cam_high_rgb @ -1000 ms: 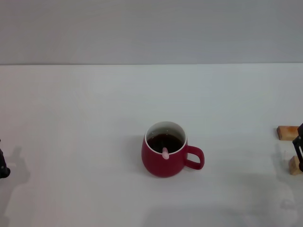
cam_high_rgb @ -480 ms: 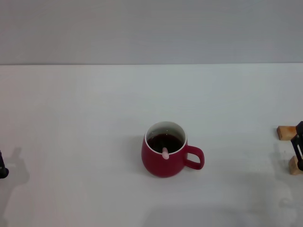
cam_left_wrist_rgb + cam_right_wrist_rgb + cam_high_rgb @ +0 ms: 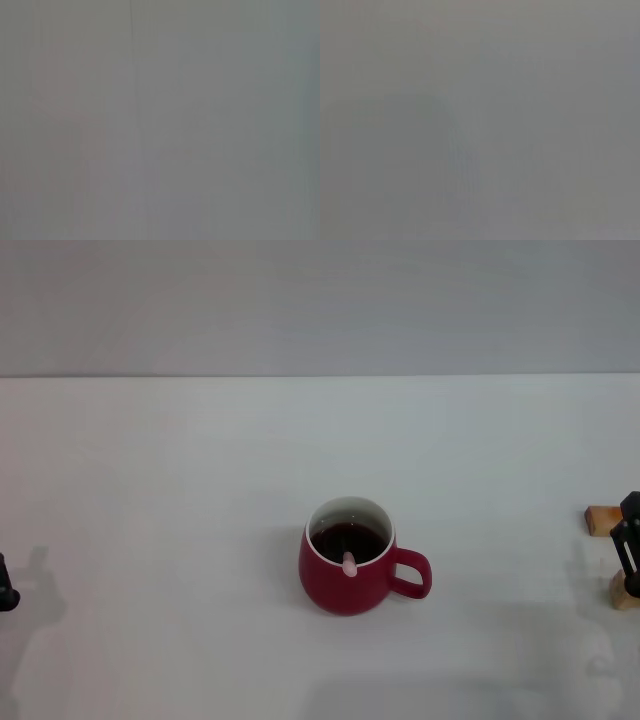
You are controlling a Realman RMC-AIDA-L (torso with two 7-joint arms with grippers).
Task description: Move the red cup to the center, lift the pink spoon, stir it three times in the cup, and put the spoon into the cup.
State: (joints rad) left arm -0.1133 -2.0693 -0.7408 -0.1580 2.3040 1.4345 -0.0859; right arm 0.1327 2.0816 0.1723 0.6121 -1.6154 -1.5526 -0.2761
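Observation:
The red cup (image 3: 352,570) stands upright near the middle of the white table, its handle pointing right, with dark liquid inside. The pink spoon (image 3: 349,562) rests in the cup, only its rounded handle end showing against the near rim. My left gripper (image 3: 5,590) is a dark tip at the far left edge of the head view, far from the cup. At the far right edge, well away from the cup, sits my right gripper (image 3: 628,550). Both wrist views show only blank grey.
Two small tan wooden blocks lie at the right edge, one (image 3: 602,520) behind the right gripper and one (image 3: 625,592) just below it. The white table (image 3: 200,490) ends at a grey wall behind.
The right gripper has crept slightly up and left beside the blocks. The left gripper has risen a little. Cup and spoon have not moved.

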